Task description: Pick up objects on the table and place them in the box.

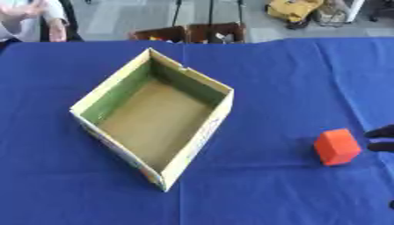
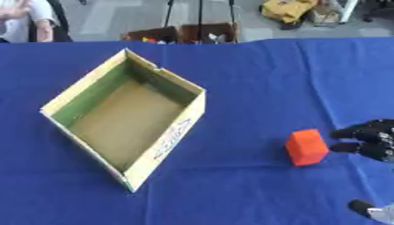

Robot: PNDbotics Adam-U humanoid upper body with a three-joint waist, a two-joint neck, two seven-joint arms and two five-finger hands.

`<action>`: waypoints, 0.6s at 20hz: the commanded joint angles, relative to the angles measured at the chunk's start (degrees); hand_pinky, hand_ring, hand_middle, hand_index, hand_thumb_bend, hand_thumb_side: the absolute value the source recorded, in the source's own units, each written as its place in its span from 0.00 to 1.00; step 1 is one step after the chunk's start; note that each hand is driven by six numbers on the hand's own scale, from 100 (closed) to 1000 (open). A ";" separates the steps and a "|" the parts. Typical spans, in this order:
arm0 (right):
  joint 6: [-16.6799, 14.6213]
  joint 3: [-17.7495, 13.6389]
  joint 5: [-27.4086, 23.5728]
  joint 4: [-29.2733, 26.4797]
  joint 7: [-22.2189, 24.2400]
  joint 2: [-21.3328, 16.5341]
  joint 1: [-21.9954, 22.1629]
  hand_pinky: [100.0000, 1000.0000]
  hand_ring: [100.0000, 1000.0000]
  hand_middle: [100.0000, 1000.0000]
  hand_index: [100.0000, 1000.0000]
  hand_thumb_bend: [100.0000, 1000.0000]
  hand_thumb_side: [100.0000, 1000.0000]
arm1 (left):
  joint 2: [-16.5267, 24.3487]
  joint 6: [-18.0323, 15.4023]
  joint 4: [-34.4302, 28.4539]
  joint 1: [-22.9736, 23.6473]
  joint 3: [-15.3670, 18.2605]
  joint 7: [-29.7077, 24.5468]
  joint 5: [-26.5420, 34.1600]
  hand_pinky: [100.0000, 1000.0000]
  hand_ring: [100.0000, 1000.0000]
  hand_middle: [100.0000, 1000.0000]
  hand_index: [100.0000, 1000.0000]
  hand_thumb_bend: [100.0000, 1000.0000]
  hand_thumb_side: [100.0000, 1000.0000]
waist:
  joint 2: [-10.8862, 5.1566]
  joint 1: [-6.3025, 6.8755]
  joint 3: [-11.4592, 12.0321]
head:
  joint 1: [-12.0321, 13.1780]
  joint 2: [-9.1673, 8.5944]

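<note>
Only the right hand (image 2: 371,141) showing, poking in from the right edge, mostly black. Fingers (image 2: 348,132) stretched out toward the left, roughly level and spread a bit, not curled around anything. One fingertip sitting higher, another (image 2: 344,148) just below it, with a gap between them. Palm side mostly cut off by the edge, so not much to say about the wrist or arm. Left hand nowhere in either view.
</note>
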 commanded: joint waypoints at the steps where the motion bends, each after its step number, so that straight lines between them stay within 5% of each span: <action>1: 0.68 -1.12 -1.54 -0.87 -0.73 -2.05 -1.14 0.78 0.85 0.88 0.94 0.34 0.73 | 1.53 -0.04 -1.07 -0.38 -0.05 -0.27 -0.01 0.50 0.68 0.80 0.90 0.00 0.98 | -1.50 -1.00 0.09 | -0.12 -0.52; 12: 8.73 0.40 -5.86 -0.87 -5.13 -4.28 -7.87 0.76 0.83 0.83 0.91 0.26 0.73 | 1.38 0.19 -1.07 -0.51 -0.55 -0.75 0.40 0.50 0.68 0.80 0.90 0.00 0.98 | -1.67 -0.89 1.05 | -1.10 -0.48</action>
